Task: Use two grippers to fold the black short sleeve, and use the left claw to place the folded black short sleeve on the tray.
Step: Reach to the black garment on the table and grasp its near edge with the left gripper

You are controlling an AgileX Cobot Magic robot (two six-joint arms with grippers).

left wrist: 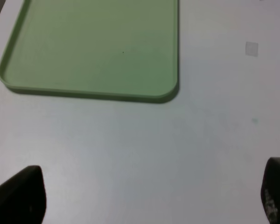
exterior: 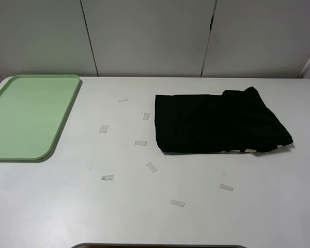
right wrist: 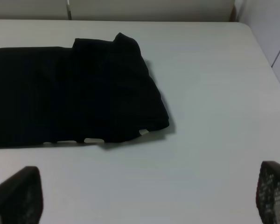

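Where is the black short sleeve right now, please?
In the exterior high view, the black short sleeve lies right of centre on the table, apart from the tray at far left.

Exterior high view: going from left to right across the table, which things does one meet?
tray → paper strip nearest the tray → black short sleeve

The black short sleeve (exterior: 217,124) is matt cloth, the tray (exterior: 26,116) smooth green plastic, the table (exterior: 67,206) smooth white.
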